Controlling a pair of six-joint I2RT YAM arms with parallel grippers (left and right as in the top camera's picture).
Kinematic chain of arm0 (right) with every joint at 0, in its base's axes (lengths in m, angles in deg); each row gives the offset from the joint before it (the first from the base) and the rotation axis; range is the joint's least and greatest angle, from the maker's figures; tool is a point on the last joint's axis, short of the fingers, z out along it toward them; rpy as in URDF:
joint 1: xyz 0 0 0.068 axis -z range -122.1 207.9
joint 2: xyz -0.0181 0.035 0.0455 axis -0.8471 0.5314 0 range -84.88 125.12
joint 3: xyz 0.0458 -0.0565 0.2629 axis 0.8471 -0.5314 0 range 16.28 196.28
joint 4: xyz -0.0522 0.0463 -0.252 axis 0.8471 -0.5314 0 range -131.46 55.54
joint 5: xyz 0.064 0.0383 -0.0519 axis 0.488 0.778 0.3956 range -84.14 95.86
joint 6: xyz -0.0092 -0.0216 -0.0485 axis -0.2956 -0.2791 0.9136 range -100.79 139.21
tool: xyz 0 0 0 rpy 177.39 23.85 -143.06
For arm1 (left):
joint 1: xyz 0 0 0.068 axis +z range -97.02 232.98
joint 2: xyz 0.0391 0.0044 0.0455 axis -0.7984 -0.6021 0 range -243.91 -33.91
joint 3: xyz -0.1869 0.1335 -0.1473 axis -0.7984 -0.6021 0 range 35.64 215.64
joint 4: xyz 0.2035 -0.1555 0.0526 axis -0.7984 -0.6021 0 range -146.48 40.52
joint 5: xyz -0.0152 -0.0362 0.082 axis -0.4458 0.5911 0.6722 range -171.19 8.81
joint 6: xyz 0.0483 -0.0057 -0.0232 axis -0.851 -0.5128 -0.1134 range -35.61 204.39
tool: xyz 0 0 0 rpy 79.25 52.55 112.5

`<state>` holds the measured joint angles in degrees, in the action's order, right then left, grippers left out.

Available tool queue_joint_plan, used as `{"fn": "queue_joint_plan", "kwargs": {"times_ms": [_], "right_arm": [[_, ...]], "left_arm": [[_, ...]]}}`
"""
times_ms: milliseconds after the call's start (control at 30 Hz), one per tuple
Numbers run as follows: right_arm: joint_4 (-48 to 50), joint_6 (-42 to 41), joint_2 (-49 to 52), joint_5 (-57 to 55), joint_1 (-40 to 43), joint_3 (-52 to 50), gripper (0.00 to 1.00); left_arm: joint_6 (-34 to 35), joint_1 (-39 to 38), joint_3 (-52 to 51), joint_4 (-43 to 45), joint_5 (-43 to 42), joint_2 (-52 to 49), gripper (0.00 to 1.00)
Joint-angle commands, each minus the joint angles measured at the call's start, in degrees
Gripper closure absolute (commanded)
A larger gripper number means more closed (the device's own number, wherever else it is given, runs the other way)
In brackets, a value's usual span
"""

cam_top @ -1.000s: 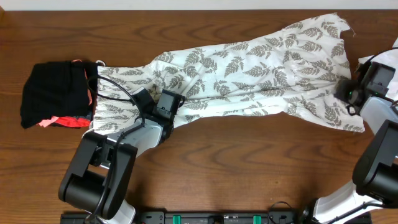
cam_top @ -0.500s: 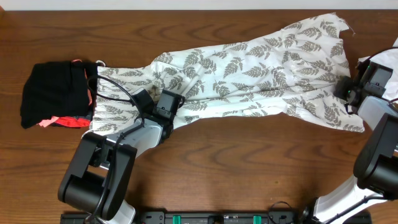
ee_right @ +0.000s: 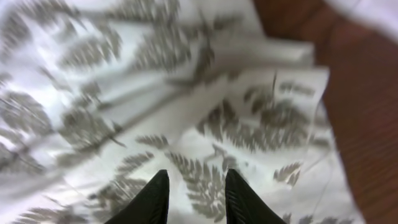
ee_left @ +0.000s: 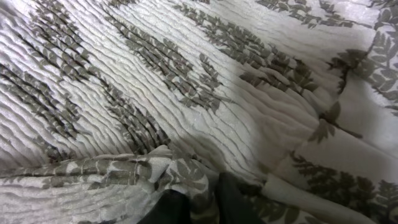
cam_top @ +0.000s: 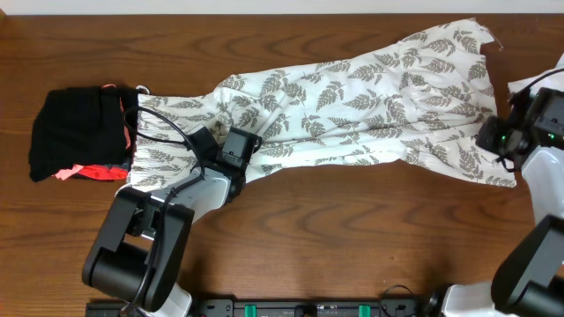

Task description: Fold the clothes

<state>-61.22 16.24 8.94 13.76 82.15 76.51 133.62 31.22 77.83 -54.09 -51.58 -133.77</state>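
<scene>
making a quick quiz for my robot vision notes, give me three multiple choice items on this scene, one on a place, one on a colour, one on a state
1. The black bundle lies:
A) on the dress's wide hem
B) at the dress's narrow left end
C) on the floor

2. The leaf print is:
A) red
B) blue
C) grey-green

3. The dress is:
A) spread out and wrinkled
B) folded square
C) rolled up

Answers:
1 B, the overhead view shows it beside the narrow end.
2 C, the fern leaves look grey-green on white.
3 A, it lies stretched out, unfolded.
</scene>
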Motion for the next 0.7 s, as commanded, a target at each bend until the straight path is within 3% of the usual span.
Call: {"fn": "queue_joint_plan", "kwargs": {"times_ms": [0,300,667], "right_arm": [[-1.2,0.9,5.4,-0.8,0.1,-0.9,0.71],[5.1,0.9,15.6,-0.9,0.1,-0.9,0.71],[26.3,0.8,18.9,-2.8,0.1,-0.9,0.60]], "left_arm": [[-0.6,0.6,-1.8,-2.0,-2.1,-1.7,0.83],[-0.6,0.6,-1.8,-2.0,-2.1,-1.7,0.83],[-0.6,0.6,-1.8,-2.1,-2.1,-1.7,0.83]]}}
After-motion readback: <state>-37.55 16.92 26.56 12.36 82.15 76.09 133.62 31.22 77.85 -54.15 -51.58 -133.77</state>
